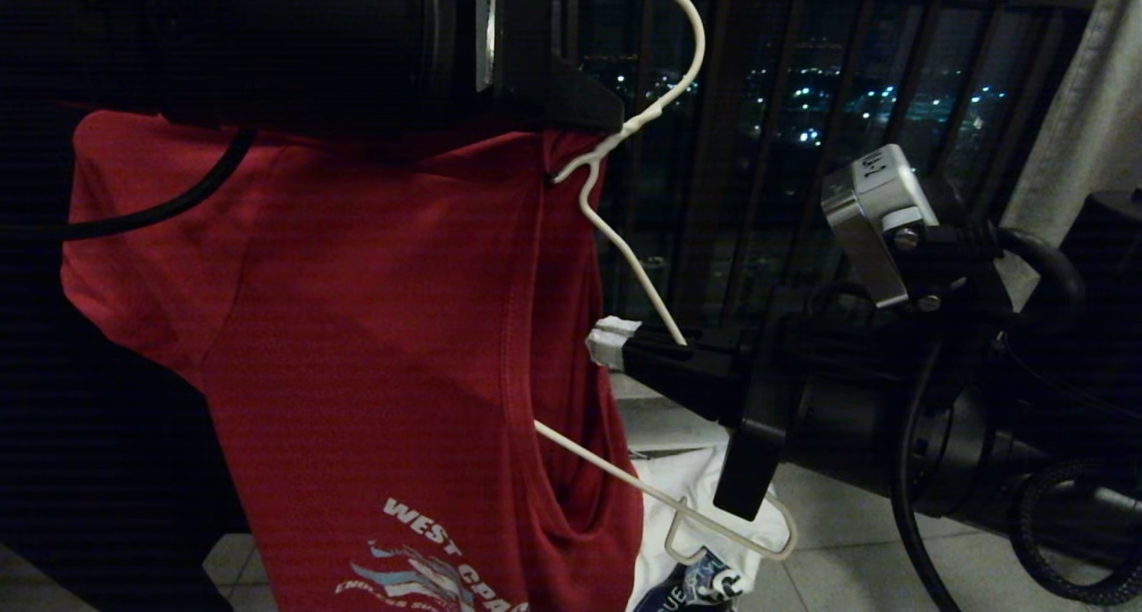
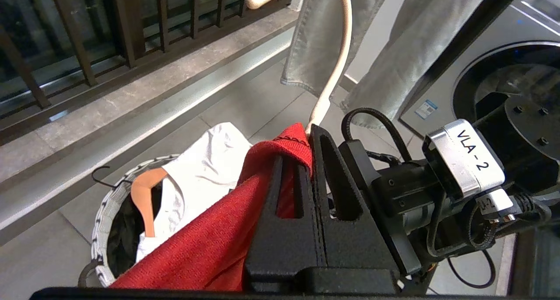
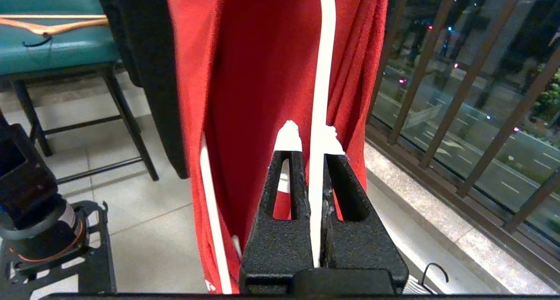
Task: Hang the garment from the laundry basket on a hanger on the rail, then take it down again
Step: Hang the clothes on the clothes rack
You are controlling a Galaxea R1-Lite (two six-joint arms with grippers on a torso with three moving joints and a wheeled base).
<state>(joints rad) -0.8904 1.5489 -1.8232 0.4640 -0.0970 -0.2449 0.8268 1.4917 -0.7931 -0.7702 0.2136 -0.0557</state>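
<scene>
I can't read the garment's lettering past "WEST", cut off at the bottom edge. The left arm's housing hides the collar's top end, and the hanger's near shoulder sits inside the cloth.

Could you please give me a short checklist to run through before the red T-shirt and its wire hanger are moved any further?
1. Right hand shut on the hanger wire: ok.
2. Left hand shut on the red T-shirt collar by the hanger neck: ok.
3. Hanger inside the shirt: not ok, one whole shoulder is still out.
4. Hanger hook on the rail: not ok, it hooks nothing.
5. Rail position: cannot tell, not in view.
6. Laundry basket below: ok, holding a white shirt.
</scene>
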